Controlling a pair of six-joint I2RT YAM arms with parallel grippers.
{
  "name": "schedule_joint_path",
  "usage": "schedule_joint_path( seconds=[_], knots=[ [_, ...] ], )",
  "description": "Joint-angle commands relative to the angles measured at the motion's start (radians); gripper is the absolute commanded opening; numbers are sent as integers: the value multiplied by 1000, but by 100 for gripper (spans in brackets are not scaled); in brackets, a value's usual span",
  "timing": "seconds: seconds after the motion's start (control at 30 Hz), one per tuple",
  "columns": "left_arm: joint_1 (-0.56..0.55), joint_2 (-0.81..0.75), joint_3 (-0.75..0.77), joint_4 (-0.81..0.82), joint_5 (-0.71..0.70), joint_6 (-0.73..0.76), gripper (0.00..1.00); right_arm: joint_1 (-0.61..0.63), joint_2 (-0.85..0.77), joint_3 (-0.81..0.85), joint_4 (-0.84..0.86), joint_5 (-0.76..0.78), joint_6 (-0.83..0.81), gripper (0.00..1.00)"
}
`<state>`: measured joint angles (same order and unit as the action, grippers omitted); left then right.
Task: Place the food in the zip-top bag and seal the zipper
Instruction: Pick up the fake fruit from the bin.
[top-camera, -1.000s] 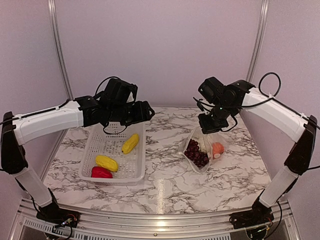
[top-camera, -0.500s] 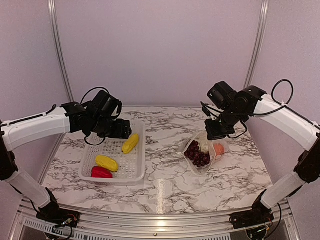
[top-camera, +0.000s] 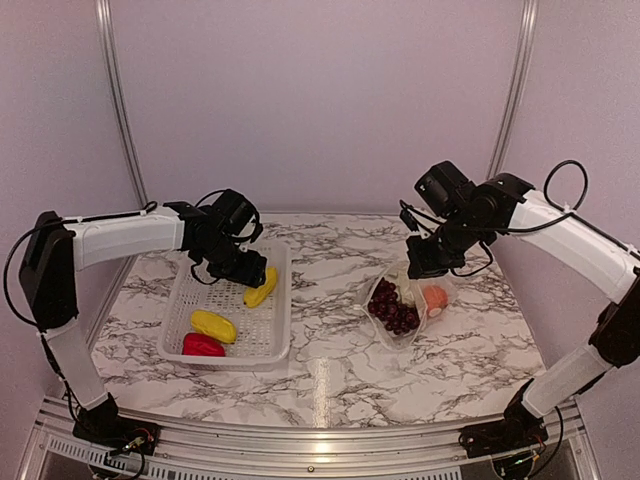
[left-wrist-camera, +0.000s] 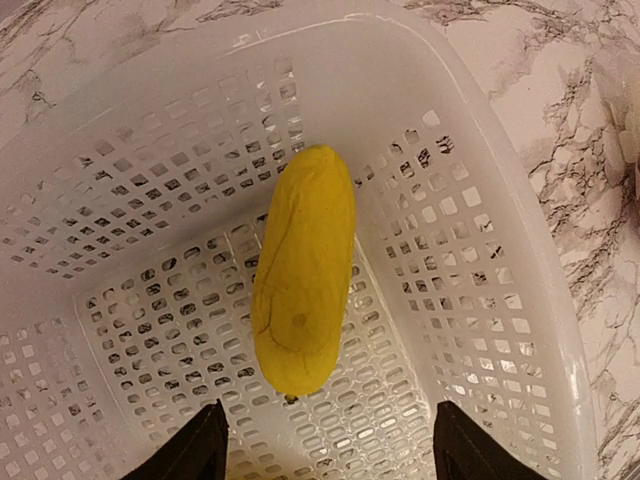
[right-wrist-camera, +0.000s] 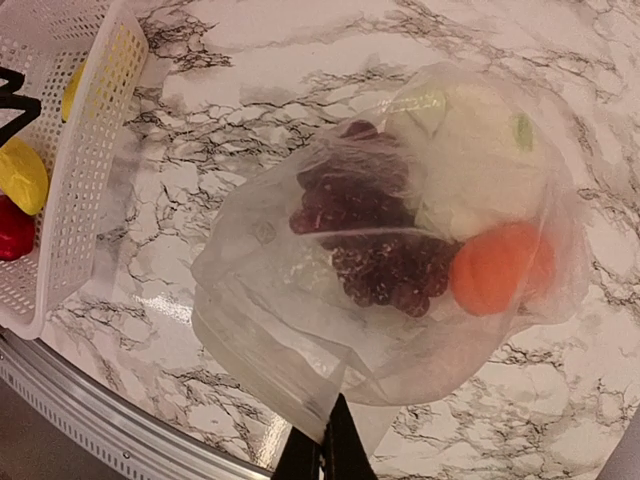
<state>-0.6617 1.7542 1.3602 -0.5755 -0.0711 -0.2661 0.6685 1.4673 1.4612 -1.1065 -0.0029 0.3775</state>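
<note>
Left end effector (left-wrist-camera: 330, 455) open over yellow piece (left-wrist-camera: 303, 270) inside white basket (left-wrist-camera: 520, 250); right end effector (right-wrist-camera: 325, 452) closed on zip-top bag (right-wrist-camera: 260, 300)

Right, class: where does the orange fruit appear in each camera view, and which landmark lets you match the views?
Top external: the orange fruit is right of centre, inside the zip-top bag, beside the grapes.
Left wrist: not in it.
Right wrist: the orange fruit is right of centre, inside the bag.
Shared landmark: the white basket shows in all three views.
</note>
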Motion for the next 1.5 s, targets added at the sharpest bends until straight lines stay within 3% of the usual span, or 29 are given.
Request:
schedule_joint_path(
  seconds=[0.0, 0.33, 0.8, 1.27, 1.47],
  knots=[
    [40, 106, 84, -18, 43, 79, 71, 6, -35, -3, 24, -22, 6, 0],
    [57, 271, 196, 8, 100, 115, 67, 6, -48, -50, 38, -34, 17, 0],
    [59, 357, 287, -106, 0, 91, 53, 6, -64, -85, 59, -55, 37, 0],
    [59, 304, 322, -186, -1, 94, 27, 5, -62, -87, 74, -78, 41, 0],
    [57, 161, 380, -265, -1, 28, 26, 10, -68, -80, 90, -95, 64, 0]
  ],
)
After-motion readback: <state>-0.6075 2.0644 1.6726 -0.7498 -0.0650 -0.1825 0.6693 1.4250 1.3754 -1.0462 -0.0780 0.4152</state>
